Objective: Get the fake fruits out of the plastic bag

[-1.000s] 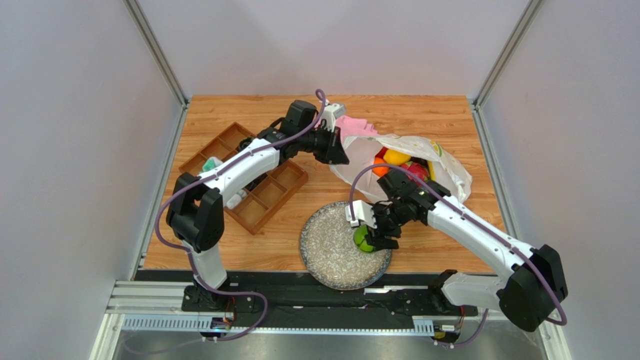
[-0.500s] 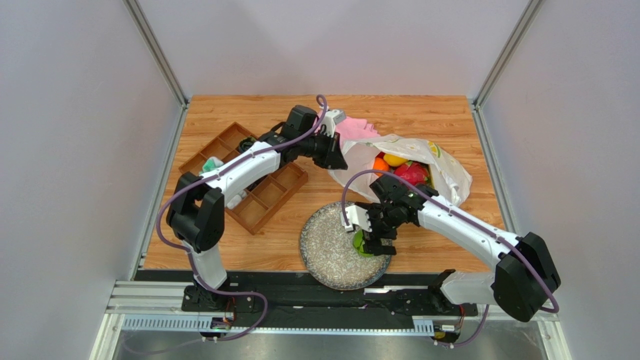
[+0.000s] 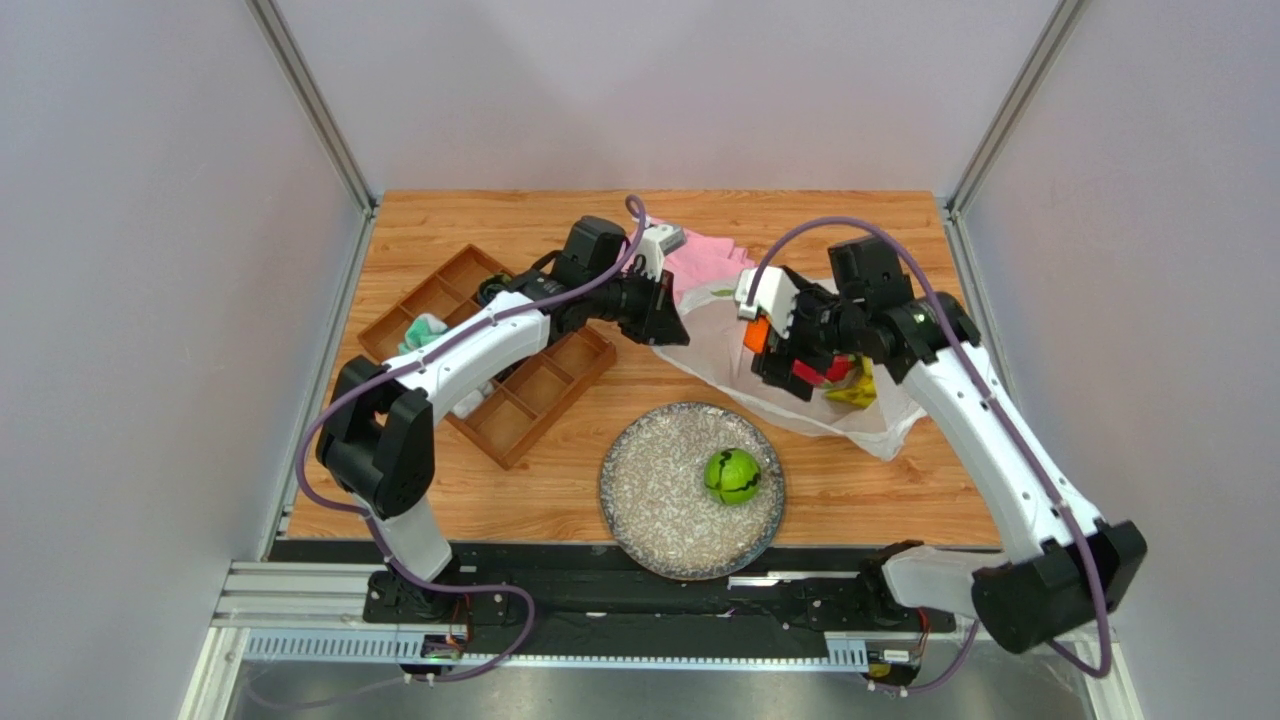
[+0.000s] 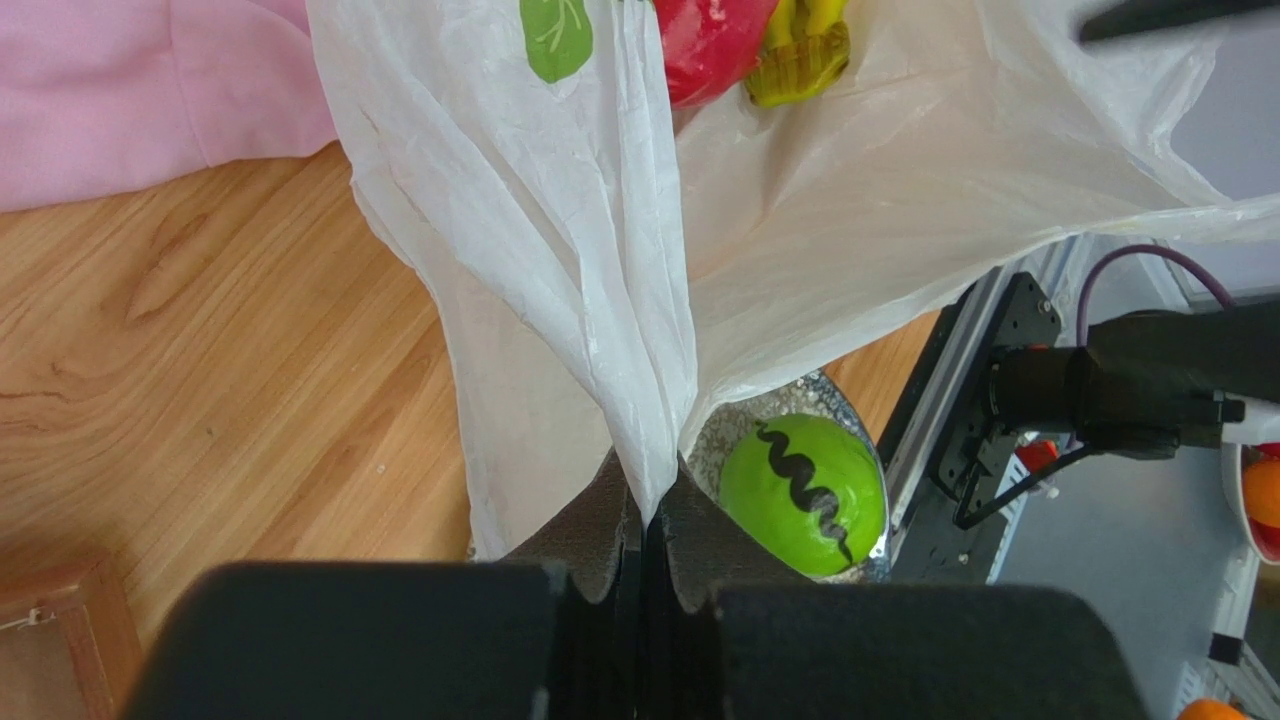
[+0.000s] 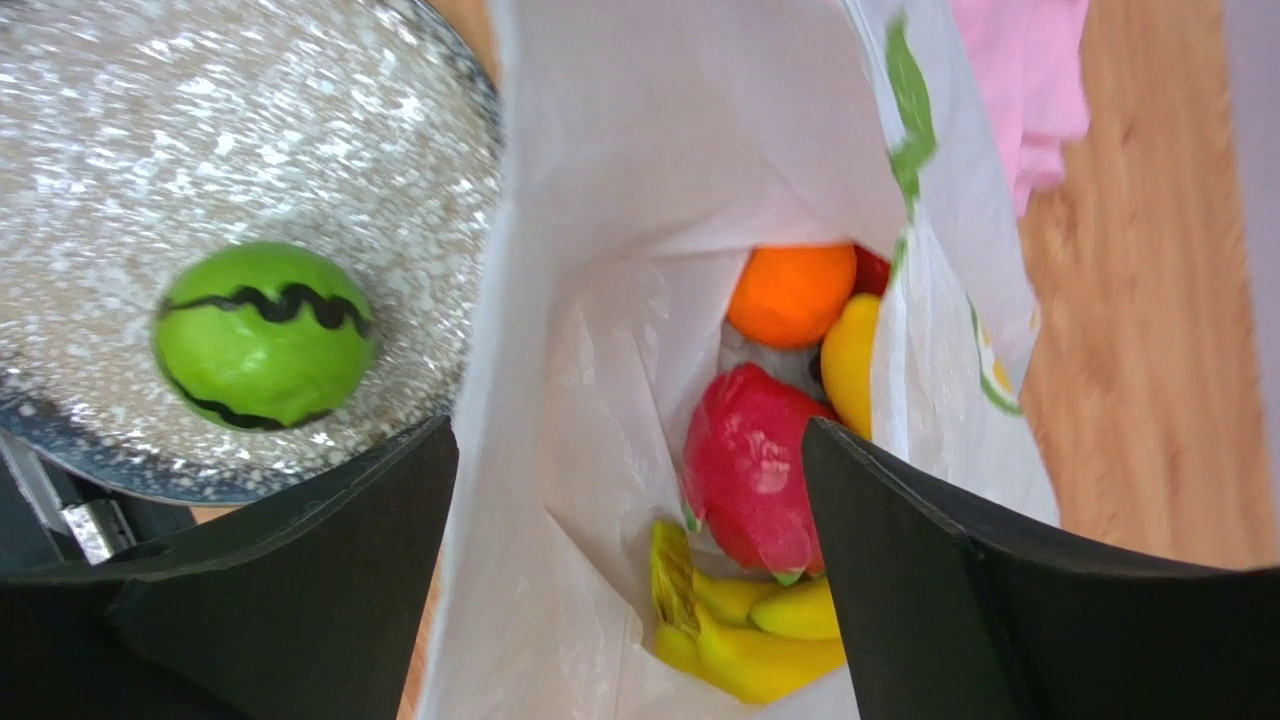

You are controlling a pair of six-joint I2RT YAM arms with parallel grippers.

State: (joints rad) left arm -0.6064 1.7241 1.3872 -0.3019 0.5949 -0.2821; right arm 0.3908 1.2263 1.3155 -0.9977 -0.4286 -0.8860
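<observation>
The white plastic bag [image 3: 887, 413] lies at the back right of the table. My left gripper [image 3: 672, 320] is shut on the bag's edge [image 4: 601, 300] and holds it up. In the right wrist view the bag [image 5: 601, 450] holds a red dragon fruit [image 5: 751, 465], yellow bananas [image 5: 751, 630], an orange [image 5: 789, 293] and a lemon [image 5: 846, 360]. My right gripper [image 3: 793, 353] is open and empty above the bag's mouth. The green round fruit [image 3: 732, 476] lies on the speckled plate [image 3: 654, 503]; it also shows in the left wrist view [image 4: 801, 495] and the right wrist view [image 5: 263, 338].
A brown compartment tray [image 3: 526, 398] stands at the left with a small white-green item [image 3: 421, 327] in it. A pink cloth [image 3: 703, 263] lies behind the bag. The arms' base rail [image 3: 661, 585] runs along the near edge.
My right gripper has let go of the green fruit onto the plate, lifted, and moved back to above the bag's mouth. My left gripper still holds the bag's edge.
</observation>
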